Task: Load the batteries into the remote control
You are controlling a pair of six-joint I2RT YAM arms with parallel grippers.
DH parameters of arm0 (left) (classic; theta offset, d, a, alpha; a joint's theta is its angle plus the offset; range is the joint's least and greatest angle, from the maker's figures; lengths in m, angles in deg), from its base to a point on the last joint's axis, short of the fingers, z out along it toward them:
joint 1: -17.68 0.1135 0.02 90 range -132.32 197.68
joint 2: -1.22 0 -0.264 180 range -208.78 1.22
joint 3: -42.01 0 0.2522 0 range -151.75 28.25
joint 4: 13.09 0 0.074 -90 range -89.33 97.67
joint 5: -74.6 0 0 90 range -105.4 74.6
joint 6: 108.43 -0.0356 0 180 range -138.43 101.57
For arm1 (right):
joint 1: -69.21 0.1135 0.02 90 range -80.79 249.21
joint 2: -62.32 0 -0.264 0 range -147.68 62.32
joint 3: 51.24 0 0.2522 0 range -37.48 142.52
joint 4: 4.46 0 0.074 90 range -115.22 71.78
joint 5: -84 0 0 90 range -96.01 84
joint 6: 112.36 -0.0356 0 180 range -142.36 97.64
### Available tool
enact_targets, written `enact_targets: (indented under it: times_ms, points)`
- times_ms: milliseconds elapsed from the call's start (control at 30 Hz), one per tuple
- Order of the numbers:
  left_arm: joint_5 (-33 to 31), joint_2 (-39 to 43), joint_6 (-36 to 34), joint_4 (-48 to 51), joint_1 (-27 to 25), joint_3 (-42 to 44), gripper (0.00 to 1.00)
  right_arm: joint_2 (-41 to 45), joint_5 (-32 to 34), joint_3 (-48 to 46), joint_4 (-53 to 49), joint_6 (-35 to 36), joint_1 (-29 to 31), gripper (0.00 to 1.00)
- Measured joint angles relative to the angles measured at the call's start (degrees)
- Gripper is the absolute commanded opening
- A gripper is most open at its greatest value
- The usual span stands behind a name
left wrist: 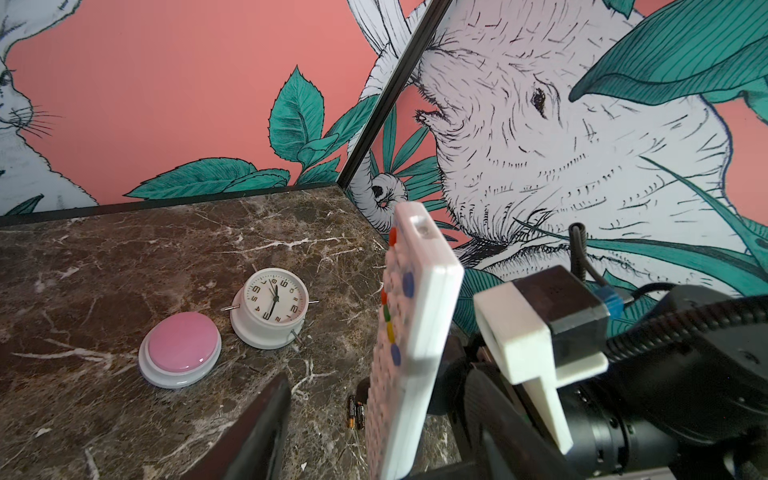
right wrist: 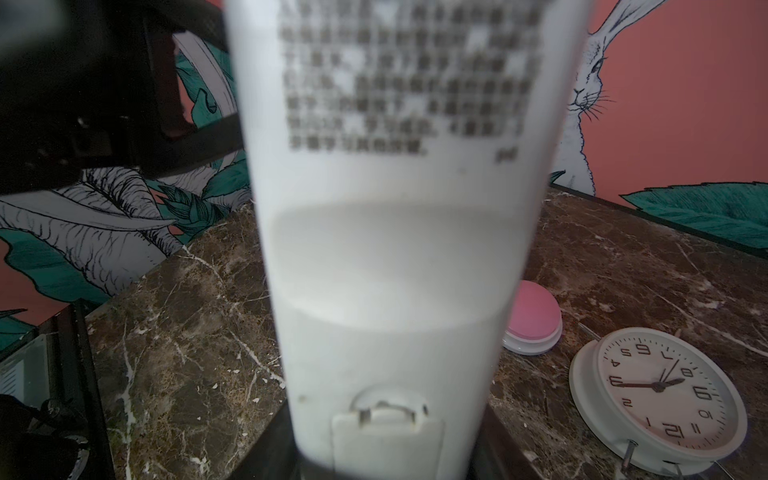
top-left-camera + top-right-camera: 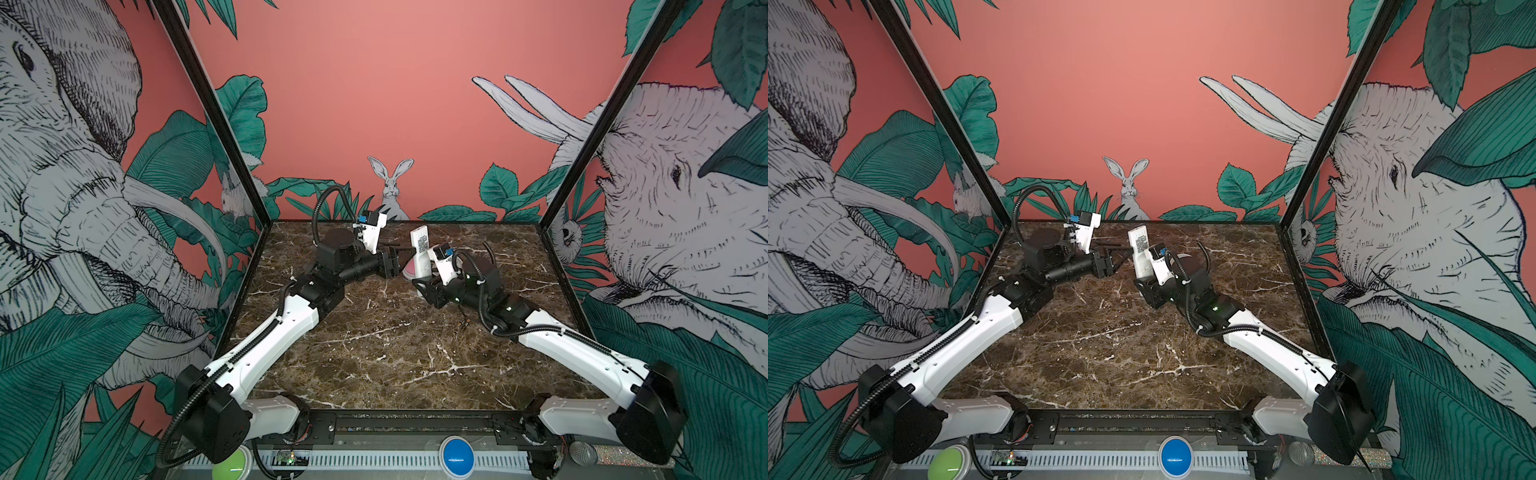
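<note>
Right gripper (image 3: 422, 284) is clamped on the lower end of the upright remote control (image 1: 415, 316). Left gripper (image 3: 404, 253), jaws apart, sits at the remote's middle, where a squeeze might twist it loose. Batteries (image 1: 355, 411) lie on the surface (image 1: 124, 257) well below the remote and could roll if nudged. Pink button (image 1: 180, 347) and clock (image 1: 272, 305) sit below the remote's far side; its near side looks open.

A dark brown marble-patterned tabletop (image 3: 395, 353) with white veins sat inside a three-sided booth. The back wall (image 3: 395, 83) was salmon pink, with a small drawn rabbit (image 3: 390, 185) peering over teal leaves (image 3: 498, 187). The side panels carried large ink drawings: an elephant (image 3: 62, 187) on the left and what seemed to be a rhinoceros on the right. Black frame posts (image 3: 216, 116) marked the corners. The light was soft and even.
</note>
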Motion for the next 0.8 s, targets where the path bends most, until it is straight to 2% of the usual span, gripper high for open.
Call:
enact_targets:
  times_ms: [433, 800]
  points:
    - [-2.7, -2.0, 1.2, -2.3, -1.2, -0.5, 0.56, -0.9, 1.9, 0.5, -0.6, -0.2, 1.2, 0.00]
    - [-3.6, -4.5, 2.9, -5.0, -1.6, -0.5, 0.51, -2.2, 2.8, 0.5, 1.0, -1.1, 2.2, 0.00]
